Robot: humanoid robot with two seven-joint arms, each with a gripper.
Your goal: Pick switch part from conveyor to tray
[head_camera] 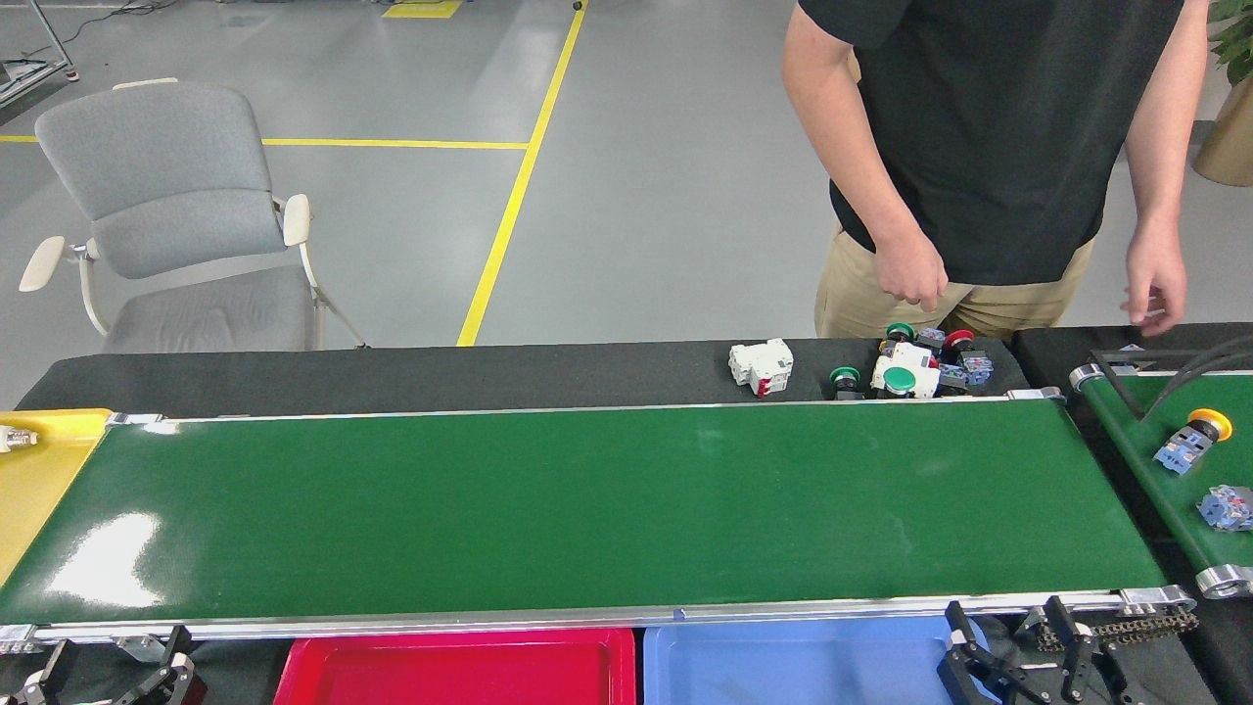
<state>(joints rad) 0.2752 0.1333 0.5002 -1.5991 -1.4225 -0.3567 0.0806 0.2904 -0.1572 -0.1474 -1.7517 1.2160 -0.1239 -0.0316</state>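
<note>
- A yellow tray (39, 480) sits at the far left end of the belt; a small silver-white part (15, 440) lies at its edge.
- My left gripper (108, 676) waits at the bottom left, below the near rail, fingers spread apart and holding nothing.
- The conveyor (587, 509) runs across the whole view and its green surface is bare, so nothing is within reach to pick.
- A red tray (455, 671) and a blue tray (793, 666) lie side by side just below the near rail; both look empty where visible.
- A white breaker (761, 366) and a heap of push buttons (910, 364) rest on the black strip behind the belt, in front of a person (989, 147).
- My right gripper (1023, 658) hovers over the blue tray's right edge, fingers apart, empty.
- On the narrower belt (1165, 460) at right, the yellow-capped switch part (1189, 441) and a blue block (1226, 508) lie well apart from either gripper.
- Risk: the glossy belt may carry a part past quickly, so a late closing would miss or knock it off; the person's hand (1155, 289) near the feed belt could cross my reach.
</note>
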